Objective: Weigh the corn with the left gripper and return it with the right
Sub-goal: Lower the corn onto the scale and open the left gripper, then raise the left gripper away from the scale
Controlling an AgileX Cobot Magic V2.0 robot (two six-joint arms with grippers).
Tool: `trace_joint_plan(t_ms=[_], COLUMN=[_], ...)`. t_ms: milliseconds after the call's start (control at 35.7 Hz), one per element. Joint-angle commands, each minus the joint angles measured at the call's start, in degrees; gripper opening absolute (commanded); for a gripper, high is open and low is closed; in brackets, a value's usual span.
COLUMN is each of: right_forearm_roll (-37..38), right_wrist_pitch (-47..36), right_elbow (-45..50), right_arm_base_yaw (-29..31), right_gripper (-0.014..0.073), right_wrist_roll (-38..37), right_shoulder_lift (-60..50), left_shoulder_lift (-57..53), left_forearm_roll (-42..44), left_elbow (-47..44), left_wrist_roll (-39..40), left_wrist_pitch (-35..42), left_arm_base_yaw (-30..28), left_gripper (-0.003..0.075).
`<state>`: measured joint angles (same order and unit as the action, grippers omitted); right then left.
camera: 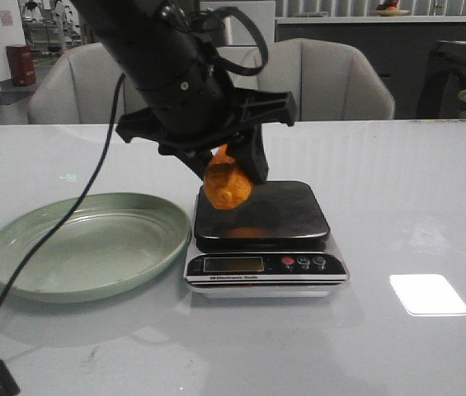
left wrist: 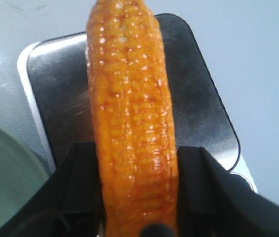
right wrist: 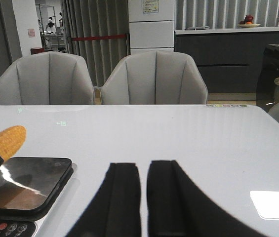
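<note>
My left gripper (camera: 226, 161) is opening around the corn (camera: 226, 183), an orange-yellow cob tilted just above the dark pan of the kitchen scale (camera: 261, 216). In the left wrist view the corn (left wrist: 132, 118) runs lengthwise between my two black fingers (left wrist: 80, 182), over the scale pan (left wrist: 198, 98). My right gripper (right wrist: 144, 170) is part open and empty, low over the white table to the right of the scale (right wrist: 25, 180); the corn's tip (right wrist: 6, 139) shows there too. The right gripper is out of the front view.
A pale green plate (camera: 84, 243) lies left of the scale, close to its edge. A black cable (camera: 43, 239) hangs from the left arm across the plate. Two grey chairs (camera: 331, 78) stand behind the table.
</note>
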<state>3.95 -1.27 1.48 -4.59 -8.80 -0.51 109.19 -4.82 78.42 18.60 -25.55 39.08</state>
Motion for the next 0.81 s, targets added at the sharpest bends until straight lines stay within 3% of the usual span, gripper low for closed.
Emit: trace_joint_plan(t_ms=[0,84,140,504,616,784], right_forearm_roll=[0.5,0.5,0.5,0.5,0.5,0.5], right_wrist_pitch=[-4.4,-4.4,-4.4,-4.4,-4.4,-4.4], right_elbow=[0.6,0.6,0.6,0.6,0.6,0.6], right_arm_base_yaw=[0.0,0.0,0.0,0.0,0.0,0.0], right_gripper=[0.0207,0.0207,0.0207,0.0207,0.0207,0.0207], right_wrist_roll=[0.5,0.5,0.5,0.5,0.5,0.5], right_shoulder_lift=[-1.1,-1.1,-1.1,-1.1,-1.1,-1.1], left_shoulder_lift=[0.1,1.9,2.0,-9.7,-16.4,-31.0], left_forearm_roll=[-2.4,-3.2,-3.2,4.8,7.4,8.6], left_elbow=[4.0,5.8,6.5,6.9,3.4,-9.3], left_wrist_roll=[0.4,0.4,0.4,0.4,0.4,0.4], left_wrist_pitch=[1.2,-0.4,-1.0,-6.0,-6.6,-3.4], left_arm_base_yaw=[0.3,0.3,0.4,-0.7,-1.1,-3.2], left_gripper=[0.0400,0.0559,0.0584,0.0505,0.0472,0.0433])
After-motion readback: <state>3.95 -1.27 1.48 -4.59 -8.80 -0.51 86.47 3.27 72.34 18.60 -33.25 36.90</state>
